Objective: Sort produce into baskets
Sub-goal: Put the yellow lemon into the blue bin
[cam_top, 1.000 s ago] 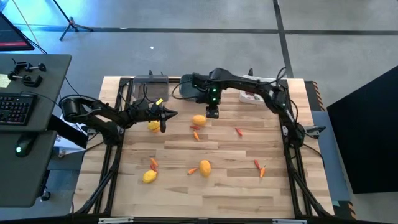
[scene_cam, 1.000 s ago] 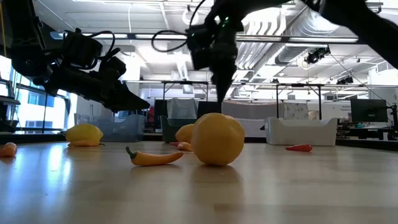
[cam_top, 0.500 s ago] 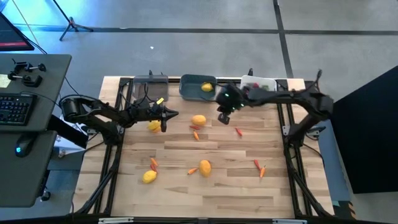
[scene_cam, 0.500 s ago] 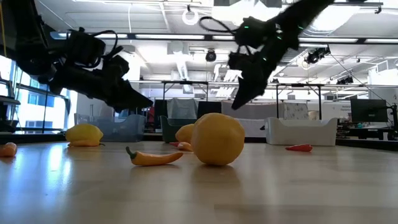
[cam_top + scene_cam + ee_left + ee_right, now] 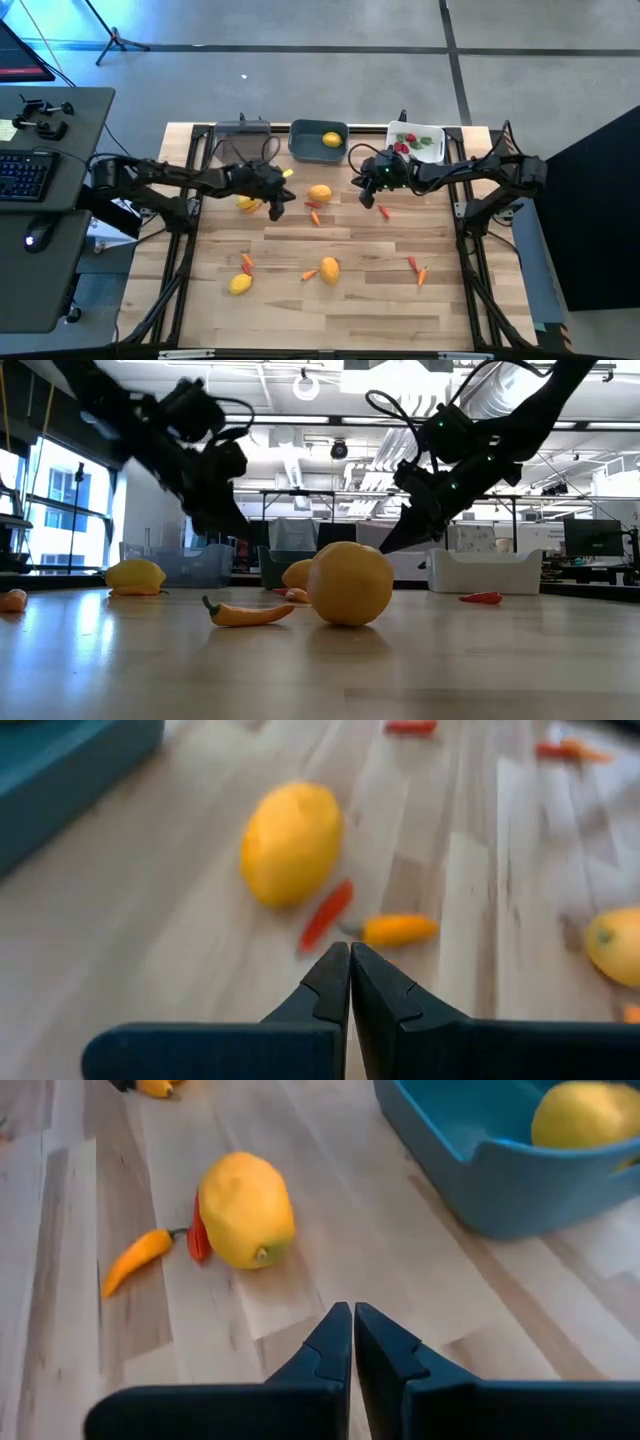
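Three bins line the far edge of the desk [image 5: 330, 320]; loose produce lies scattered nearer.

- Clear-grey bin [image 5: 241, 136], far left: contents not discernible.
- Left claw [image 5: 279, 205]: clenched, empty, above the desk just right of a lemon [image 5: 246, 203].
- Near-left lemon [image 5: 239, 284], with a small carrot [image 5: 247, 263] just beyond it.
- Teal bin [image 5: 305, 143], far centre: one lemon [image 5: 331, 140] inside.
- Centre lemon [image 5: 319, 194], between both claws, peppers just beside it.
- Right claw [image 5: 366, 196]: clenched, empty, right of that lemon.
- White bin [image 5: 434, 131], far right: red and green bits.

Step judged: between picks. Next move calls for opening a claw for the near-left lemon.
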Action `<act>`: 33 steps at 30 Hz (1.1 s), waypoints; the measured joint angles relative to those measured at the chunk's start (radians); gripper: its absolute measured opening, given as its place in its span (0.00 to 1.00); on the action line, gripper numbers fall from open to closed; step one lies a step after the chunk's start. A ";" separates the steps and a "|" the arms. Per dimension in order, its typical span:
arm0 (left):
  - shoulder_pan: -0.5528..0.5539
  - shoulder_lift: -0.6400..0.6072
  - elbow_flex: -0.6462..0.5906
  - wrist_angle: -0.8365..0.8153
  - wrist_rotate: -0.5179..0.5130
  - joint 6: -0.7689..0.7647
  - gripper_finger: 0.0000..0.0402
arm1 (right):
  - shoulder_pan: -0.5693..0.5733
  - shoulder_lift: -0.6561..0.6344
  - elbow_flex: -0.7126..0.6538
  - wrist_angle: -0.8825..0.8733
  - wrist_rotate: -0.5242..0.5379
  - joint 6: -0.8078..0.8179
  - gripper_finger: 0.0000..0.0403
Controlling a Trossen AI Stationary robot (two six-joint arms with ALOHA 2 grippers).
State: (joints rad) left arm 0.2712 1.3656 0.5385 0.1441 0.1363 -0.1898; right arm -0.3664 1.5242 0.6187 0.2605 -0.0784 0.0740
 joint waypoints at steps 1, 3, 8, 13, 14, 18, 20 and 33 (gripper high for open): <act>-0.017 -0.012 0.032 -0.083 -0.012 -0.023 0.00 | 0.000 0.000 0.000 0.000 0.000 -0.023 0.02; -0.059 -0.041 0.088 -0.241 -0.018 -0.081 0.00 | 0.000 0.000 0.000 0.000 0.000 -0.068 0.02; -0.201 -0.107 0.203 -0.613 -0.097 -0.316 0.00 | 0.000 0.000 0.000 -0.007 0.000 -0.178 0.02; -0.367 -0.137 0.309 -0.879 -0.150 -0.549 0.00 | 0.000 0.001 0.000 0.002 0.000 -0.262 0.02; -0.403 -0.137 0.329 -0.913 -0.150 -0.586 0.00 | 0.000 0.001 0.000 0.005 0.000 -0.271 0.02; -0.540 -0.136 0.372 -0.960 -0.101 -0.724 0.04 | 0.000 0.001 0.000 0.011 0.000 -0.291 0.02; -0.597 -0.132 0.379 -0.959 -0.082 -0.802 0.09 | 0.000 0.001 0.000 0.011 0.000 -0.296 0.02; -0.832 0.036 0.382 -0.956 0.038 -1.145 0.51 | 0.000 0.001 0.000 0.014 0.000 -0.281 0.02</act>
State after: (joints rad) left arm -0.5613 1.4012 0.9203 -0.8116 0.1743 -1.3350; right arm -0.3664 1.5253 0.6189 0.2749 -0.0782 -0.2071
